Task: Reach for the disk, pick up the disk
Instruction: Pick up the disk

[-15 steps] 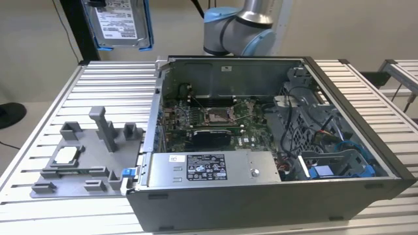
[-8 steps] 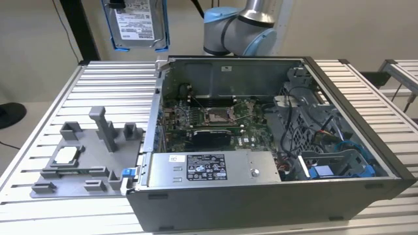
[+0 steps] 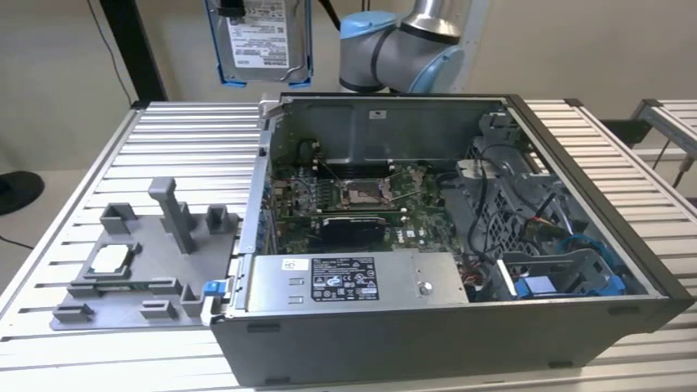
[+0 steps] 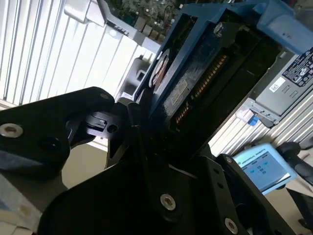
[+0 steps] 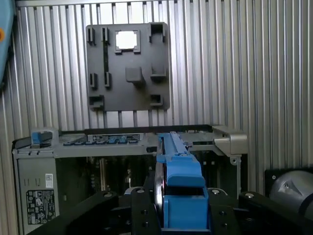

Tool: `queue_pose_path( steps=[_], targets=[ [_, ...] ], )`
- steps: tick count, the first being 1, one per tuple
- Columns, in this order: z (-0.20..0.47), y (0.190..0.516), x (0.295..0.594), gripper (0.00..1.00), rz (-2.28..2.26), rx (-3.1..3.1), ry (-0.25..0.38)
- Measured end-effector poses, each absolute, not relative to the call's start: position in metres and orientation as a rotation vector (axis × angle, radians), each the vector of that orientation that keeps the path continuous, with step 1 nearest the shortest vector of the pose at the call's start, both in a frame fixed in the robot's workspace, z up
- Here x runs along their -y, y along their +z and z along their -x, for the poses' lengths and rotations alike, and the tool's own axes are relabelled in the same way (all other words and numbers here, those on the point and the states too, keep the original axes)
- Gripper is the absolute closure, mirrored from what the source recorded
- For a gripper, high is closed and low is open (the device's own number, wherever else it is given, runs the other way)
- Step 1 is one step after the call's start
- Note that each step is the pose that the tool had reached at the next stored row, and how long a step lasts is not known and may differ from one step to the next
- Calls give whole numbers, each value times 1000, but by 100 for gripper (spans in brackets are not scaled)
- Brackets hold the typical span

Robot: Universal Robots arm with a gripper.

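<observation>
Gripper (image 4: 146, 142) clamped on disk (image 3: 261, 41), held aloft, well above ribbed metal table (image 3: 109, 155), behind open computer case (image 3: 436, 245). Grey fixture tray (image 3: 142, 261) on table beside case, small square chip (image 3: 109, 260) seated in it. Plain beige wall (image 3: 55, 49) behind.

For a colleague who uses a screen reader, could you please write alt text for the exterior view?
The disk, silver in its blue bracket, hangs in the air above the ribbed metal table, behind the open computer case. Beside it is the robot arm. On the exterior view's left lies a grey fixture tray holding a small square chip.
</observation>
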State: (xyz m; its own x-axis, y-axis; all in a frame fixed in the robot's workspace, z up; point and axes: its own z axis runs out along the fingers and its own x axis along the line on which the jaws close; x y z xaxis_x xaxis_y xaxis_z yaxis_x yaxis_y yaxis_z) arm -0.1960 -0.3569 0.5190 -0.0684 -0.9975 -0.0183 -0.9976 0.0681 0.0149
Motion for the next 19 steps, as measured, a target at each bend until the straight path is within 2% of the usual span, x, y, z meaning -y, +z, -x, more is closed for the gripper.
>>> queue_pose_path(
  steps=[19],
  targets=[
    [110, 515, 357, 100, 2143, -2293, 37]
  ],
)
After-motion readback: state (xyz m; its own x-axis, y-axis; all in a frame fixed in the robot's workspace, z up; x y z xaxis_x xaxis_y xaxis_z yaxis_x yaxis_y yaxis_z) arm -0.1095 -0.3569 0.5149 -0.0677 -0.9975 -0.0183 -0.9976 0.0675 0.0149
